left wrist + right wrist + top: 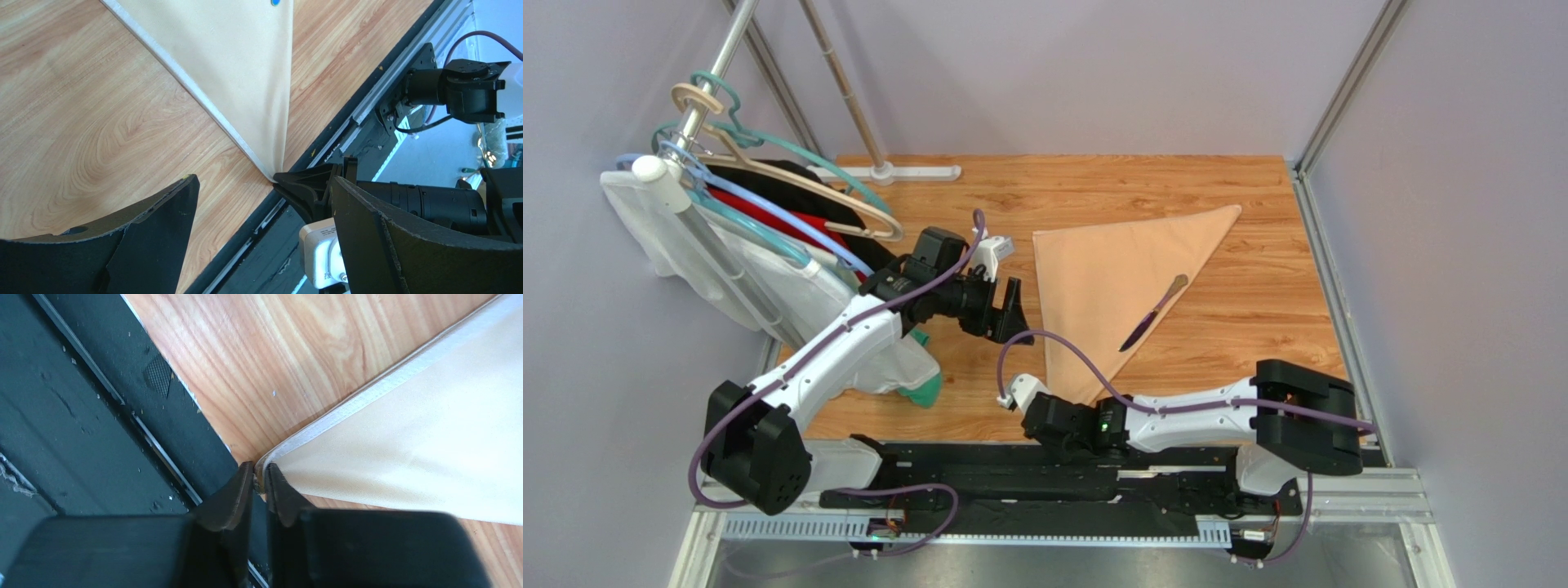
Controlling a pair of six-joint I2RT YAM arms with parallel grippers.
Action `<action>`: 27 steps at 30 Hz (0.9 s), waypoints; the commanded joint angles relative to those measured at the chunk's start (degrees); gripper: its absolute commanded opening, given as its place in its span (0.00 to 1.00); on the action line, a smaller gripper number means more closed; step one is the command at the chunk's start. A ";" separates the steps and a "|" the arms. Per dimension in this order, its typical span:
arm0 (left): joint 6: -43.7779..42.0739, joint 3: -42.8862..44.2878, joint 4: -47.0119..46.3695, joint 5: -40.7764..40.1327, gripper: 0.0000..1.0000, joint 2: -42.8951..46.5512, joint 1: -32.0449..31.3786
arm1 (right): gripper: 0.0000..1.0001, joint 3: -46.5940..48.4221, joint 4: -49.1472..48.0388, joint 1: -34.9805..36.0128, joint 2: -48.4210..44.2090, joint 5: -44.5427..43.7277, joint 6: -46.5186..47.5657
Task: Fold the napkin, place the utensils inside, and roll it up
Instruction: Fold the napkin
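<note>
The pale peach napkin (pixel 1112 276) lies on the wooden table, folded into a triangle with one point at the near edge. A slender purple and tan utensil (pixel 1152 314) lies on its right slanted edge. My right gripper (pixel 1059 404) is shut on the napkin's near corner; in the right wrist view the gripper (pixel 261 474) pinches the hemmed tip of the napkin (pixel 430 435). My left gripper (pixel 1008 312) is open and empty, just left of the napkin. In the left wrist view the left gripper (pixel 264 184) looks toward the napkin (pixel 233 61) and the right gripper (pixel 301 184).
A garment rack (pixel 756 233) with hangers and white, red and black clothes stands at the left, behind the left arm. Its base (pixel 891 172) lies at the back. A teal cloth (pixel 922 392) lies under the left arm. A black rail (pixel 1075 472) runs along the near edge.
</note>
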State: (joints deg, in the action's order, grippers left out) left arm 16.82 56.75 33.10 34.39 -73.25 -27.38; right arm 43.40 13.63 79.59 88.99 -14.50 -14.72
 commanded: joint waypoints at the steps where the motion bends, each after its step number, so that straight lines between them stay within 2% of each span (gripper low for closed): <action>1: 0.32 0.47 -0.58 0.06 0.88 -0.66 1.80 | 0.06 0.11 -0.36 0.30 2.85 -2.37 -1.28; 3: 0.50 0.47 -0.50 -0.20 0.88 -0.66 1.80 | 0.00 0.20 -0.27 0.48 2.51 -2.29 -1.54; 9: 0.58 0.64 -0.32 -1.17 0.88 -0.49 1.97 | 0.00 0.37 1.40 1.27 -2.41 -1.49 -3.64; 17: 1.02 0.64 -0.76 -1.61 0.88 -0.22 3.38 | 0.00 2.22 7.64 0.48 -11.64 -4.66 -8.22; 23: 1.11 0.55 -1.11 -1.43 0.88 0.04 3.82 | 0.00 0.73 8.43 -5.32 -16.21 -3.16 -7.96; 27: 1.11 0.47 -1.20 -1.17 0.88 -0.13 3.82 | 0.00 0.90 8.35 -12.07 -18.50 -0.10 -6.73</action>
State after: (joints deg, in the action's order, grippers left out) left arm 17.28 56.75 33.04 32.60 -73.25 -26.20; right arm 43.77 21.71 72.51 73.28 -16.60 -21.63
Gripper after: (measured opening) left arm 0.877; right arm 0.026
